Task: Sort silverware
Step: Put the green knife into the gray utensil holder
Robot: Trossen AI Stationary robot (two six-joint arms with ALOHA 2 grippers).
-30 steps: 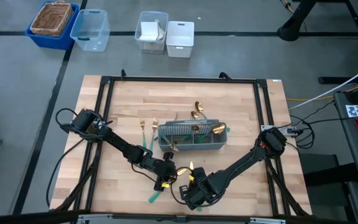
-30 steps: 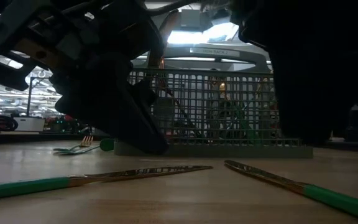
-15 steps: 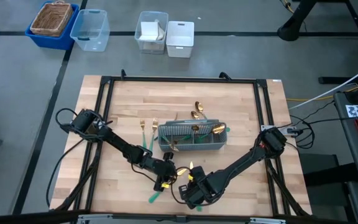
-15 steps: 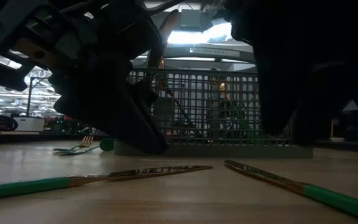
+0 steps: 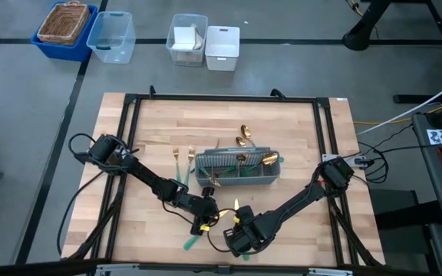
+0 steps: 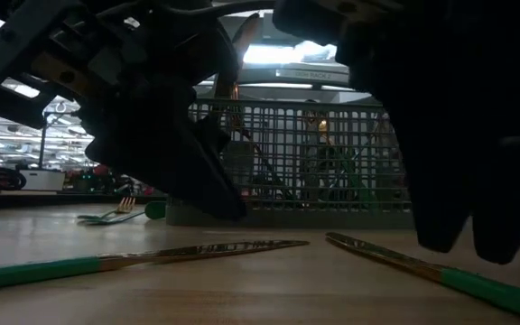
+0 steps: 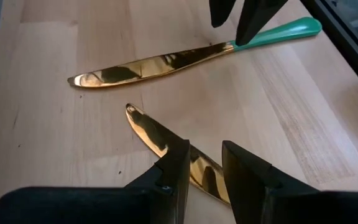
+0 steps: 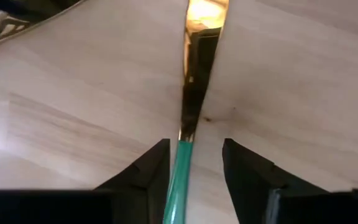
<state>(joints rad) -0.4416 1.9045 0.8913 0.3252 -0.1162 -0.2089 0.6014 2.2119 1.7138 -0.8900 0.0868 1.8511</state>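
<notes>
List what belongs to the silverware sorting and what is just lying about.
Belongs to the job:
- teal-handled knife and second knife at the table's front
- two forks beside the caddy
- spoons behind it
- mesh caddy, already holding some pieces

Just lying about, off the table:
- blue bin with a wicker basket
- clear tub
- white containers

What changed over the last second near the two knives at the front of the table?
The right gripper came down over its knife, fingers now open either side of the teal handle, not yet closed. The left gripper kept its place over the other knife. Both knives and the caddy stayed put.
</notes>
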